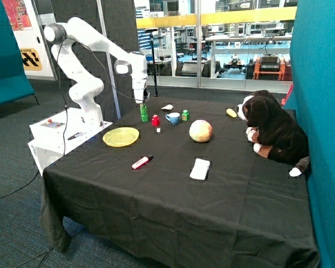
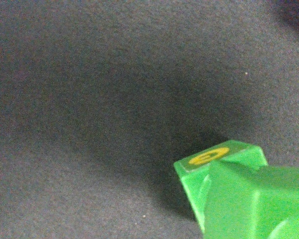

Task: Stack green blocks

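I see a green stack [image 1: 144, 113] of blocks standing on the black tablecloth [image 1: 173, 190] near the table's far edge, just beside the small red block [image 1: 155, 120]. It is taller than it is wide, so its long axis runs straight up and it looks upright, not tilted. How many blocks it holds I cannot tell for sure; it looks like two. In the wrist view the green plastic [image 2: 239, 194] fills one corner close to the camera, with a yellow round mark [image 2: 208, 156] on one face and bare dark cloth around it.

The gripper [image 1: 140, 99] hangs directly over the stack, at or touching its top. Whether its fingers are spread or closed on the block I cannot tell.

A third green block [image 1: 185, 115] stands alone on the far side of the blue cup [image 1: 173, 118], well apart from the stack, so it is not yet stacked.

Further out lie a yellow plate [image 1: 121, 136], a red and white marker [image 1: 142, 162], a round ball [image 1: 200, 130], a white flat object [image 1: 200, 168] and a plush dog [image 1: 273, 131].
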`<state>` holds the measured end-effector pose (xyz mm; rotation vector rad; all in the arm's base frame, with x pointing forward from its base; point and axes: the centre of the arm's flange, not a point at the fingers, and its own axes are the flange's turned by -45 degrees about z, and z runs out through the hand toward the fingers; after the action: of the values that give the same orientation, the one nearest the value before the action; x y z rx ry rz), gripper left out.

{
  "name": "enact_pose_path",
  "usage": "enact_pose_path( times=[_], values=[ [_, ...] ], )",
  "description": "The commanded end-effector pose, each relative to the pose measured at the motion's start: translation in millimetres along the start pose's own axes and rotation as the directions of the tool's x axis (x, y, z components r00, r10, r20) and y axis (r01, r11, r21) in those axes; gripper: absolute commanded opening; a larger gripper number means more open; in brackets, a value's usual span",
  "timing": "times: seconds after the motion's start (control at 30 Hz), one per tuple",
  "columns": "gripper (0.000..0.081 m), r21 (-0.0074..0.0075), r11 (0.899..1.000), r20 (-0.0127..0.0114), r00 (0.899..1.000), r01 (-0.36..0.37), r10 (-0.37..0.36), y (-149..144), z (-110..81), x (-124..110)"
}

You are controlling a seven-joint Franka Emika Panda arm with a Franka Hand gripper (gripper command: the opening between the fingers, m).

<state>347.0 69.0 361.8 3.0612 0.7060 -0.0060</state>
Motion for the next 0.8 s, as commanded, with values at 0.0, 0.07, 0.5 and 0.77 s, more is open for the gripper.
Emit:
enact_pose_path(
  times=[0.0, 0.07, 0.5, 0.77],
  values=[
    [0.0000, -0.0008, 1.000, -0.0037, 1.000, -0.002, 0.002, -1, -0.1, -4],
    [0.0000, -0.0008, 1.000, -0.0037, 1.000, -0.006, 0.006, 0, 0.6, -4],
    [0.0000, -0.0008, 1.000, -0.0037, 1.000, -0.017, 0.017, 5, 9.9, -3],
    [0.0000, -0.0008, 1.000, -0.0037, 1.000, -0.017, 0.017, 5, 11.6, 0]
  ],
)
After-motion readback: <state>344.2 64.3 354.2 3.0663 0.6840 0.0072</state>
